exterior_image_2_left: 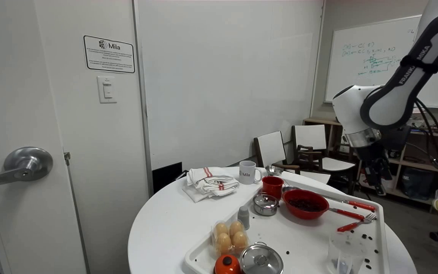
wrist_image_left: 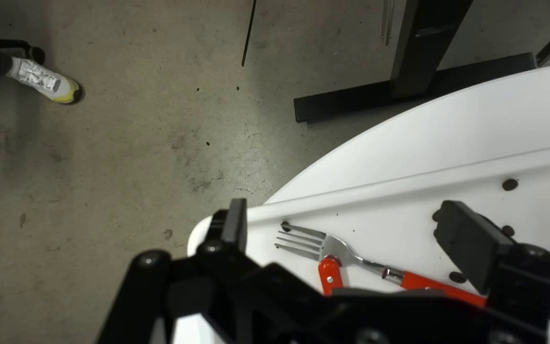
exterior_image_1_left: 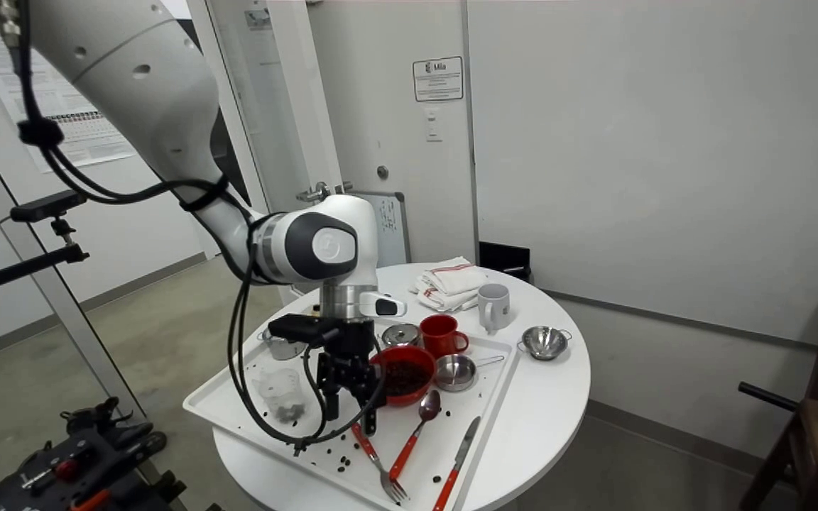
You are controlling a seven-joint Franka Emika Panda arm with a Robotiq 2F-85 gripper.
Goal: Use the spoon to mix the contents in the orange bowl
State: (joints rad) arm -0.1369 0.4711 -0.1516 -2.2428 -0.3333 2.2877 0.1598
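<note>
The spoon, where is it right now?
In an exterior view, the spoon lies on the white tray near the orange bowl, with the fork to its left and the knife to its right in the picture.

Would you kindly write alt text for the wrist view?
The open, empty gripper frames a fork on a white tray. At the fork's head lies the end of the spoon's red handle; dark bits dot the tray; a sneaker stands on the floor.

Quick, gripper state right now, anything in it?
Black two-fingered gripper: open, holding nothing; the metal spoon with the red handle is not in its grip.
</note>
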